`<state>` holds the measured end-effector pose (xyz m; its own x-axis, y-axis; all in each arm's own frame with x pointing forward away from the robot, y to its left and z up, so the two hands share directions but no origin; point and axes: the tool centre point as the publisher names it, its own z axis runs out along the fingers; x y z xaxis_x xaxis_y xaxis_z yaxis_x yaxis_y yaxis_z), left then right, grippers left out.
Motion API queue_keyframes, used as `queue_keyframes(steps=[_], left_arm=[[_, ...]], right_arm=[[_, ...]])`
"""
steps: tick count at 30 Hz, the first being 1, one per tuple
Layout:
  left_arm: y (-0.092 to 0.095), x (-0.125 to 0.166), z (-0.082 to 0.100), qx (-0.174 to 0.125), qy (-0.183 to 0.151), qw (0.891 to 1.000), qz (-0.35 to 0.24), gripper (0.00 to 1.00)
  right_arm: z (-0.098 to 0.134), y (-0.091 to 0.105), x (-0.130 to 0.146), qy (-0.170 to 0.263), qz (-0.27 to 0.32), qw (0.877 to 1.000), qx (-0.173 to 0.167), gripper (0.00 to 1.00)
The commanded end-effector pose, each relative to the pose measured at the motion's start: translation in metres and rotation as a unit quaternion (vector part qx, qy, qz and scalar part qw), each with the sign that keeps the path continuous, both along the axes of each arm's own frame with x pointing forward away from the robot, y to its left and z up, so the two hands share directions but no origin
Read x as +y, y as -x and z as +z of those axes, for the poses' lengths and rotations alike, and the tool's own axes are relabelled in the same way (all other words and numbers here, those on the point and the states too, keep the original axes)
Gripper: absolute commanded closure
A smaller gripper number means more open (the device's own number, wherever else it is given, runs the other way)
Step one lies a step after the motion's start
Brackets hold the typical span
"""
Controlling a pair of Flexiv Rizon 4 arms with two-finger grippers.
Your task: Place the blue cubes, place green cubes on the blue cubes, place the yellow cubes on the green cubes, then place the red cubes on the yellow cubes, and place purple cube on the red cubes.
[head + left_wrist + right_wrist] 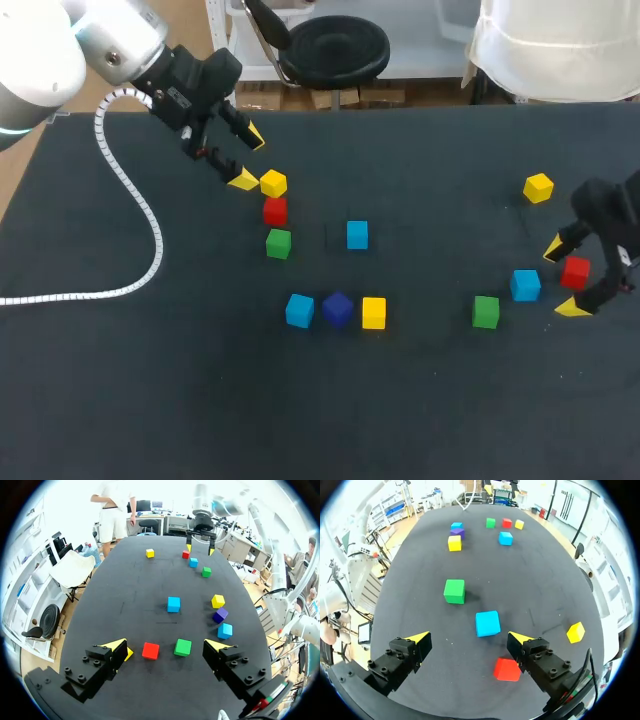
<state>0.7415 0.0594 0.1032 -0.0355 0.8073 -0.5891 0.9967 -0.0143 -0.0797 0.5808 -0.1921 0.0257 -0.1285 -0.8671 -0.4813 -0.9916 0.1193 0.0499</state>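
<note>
So nothing is stacked yet: every cube lies single on the table [120, 400], and we judge the first step, setting out the blues, to be the one in hand. Nearest us runs a row: the near blue cube [299, 310], the purple cube [338, 309] just beside it, then the near yellow cube [373, 312]. Off to the right sit the right green cube [485, 311] and the right blue cube [525, 285]. Our right gripper [563, 278] hangs there with its fingers spread wide, gripping nothing. The right red cube [575, 271] lies between them, close to one finger, and the right blue cube lies just ahead. Farther out, the middle blue cube [357, 235] stands alone. To its left the left green cube [278, 243], left red cube [274, 211] and left yellow cube [273, 183] form a column. Our left gripper [249, 157], open and empty, is at its far end. The far yellow cube [538, 187] is out to the right. Next, we think, the right fingers must clear the red cube and straddle the right blue cube squarely before closing.
</note>
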Motion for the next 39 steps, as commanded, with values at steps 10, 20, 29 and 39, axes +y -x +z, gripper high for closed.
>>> queue_keyframes(steps=[10, 20, 29, 39], left_arm=[[0.0, 0.0, 0.0, 0.0, -0.001, 1.0, 0.0, 0.0], [0.0, 0.0, 0.0, 0.0, -0.001, 1.0, 0.0, 0.0], [0.0, 0.0, 0.0, 0.0, -0.001, 1.0, 0.0, 0.0], [0.0, 0.0, 0.0, 0.0, -0.001, 1.0, 0.0, 0.0]], right_arm=[[-0.007, -0.01, 0.014, -0.021, 0.02, 1.0, 0.006, 0.0], [-0.015, -0.015, 0.016, -0.044, 0.029, 0.999, 0.012, 0.0], [-0.023, -0.027, 0.02, -0.047, 0.039, 0.998, 0.028, 0.0], [-0.029, -0.032, 0.023, -0.052, 0.042, 0.997, 0.041, 0.0]])
